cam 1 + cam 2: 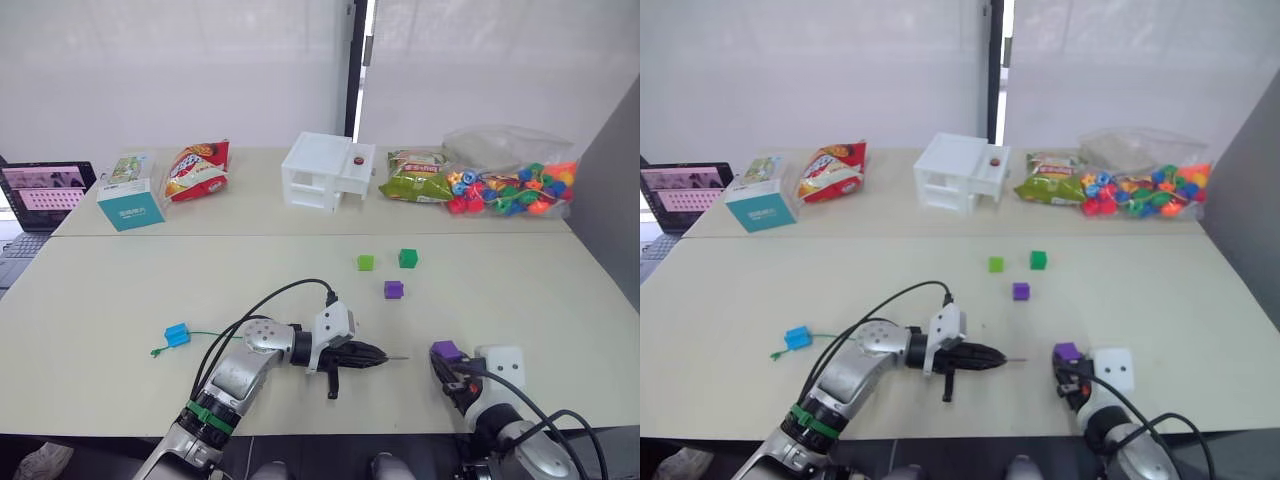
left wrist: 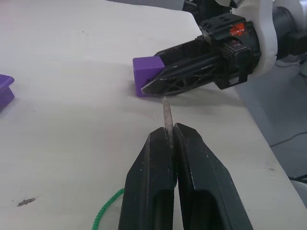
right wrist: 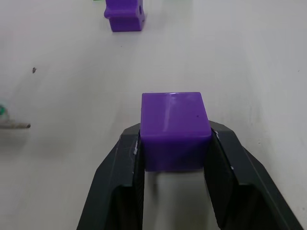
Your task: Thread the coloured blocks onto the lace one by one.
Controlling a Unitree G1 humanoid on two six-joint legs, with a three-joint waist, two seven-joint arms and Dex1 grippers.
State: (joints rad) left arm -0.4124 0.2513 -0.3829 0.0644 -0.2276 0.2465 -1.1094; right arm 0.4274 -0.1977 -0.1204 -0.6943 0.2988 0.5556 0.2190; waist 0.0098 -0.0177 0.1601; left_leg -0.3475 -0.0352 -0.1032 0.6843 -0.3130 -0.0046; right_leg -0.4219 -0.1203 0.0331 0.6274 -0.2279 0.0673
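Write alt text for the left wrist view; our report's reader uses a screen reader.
The left gripper, fingers shut on the lace, aims its stiff tip at a purple block held by the right gripper just ahead, above a pale table. Green lace trails back beside the fingers.

We see a purple block (image 3: 175, 129) between black fingers (image 3: 120, 182), a bright blue block (image 1: 177, 334) on green lace (image 1: 215, 334), cream tabletop (image 1: 520, 290).

Along the far side of the pale desk (image 1: 120, 300) sit a teal box (image 1: 130, 208), a red snack bag (image 1: 197, 169), a white drawer unit (image 1: 328, 172) and a green snack bag (image 1: 418, 176). A clear bag of coloured beads (image 1: 512, 185) lies at far right, and an open laptop (image 1: 40, 200) at far left.
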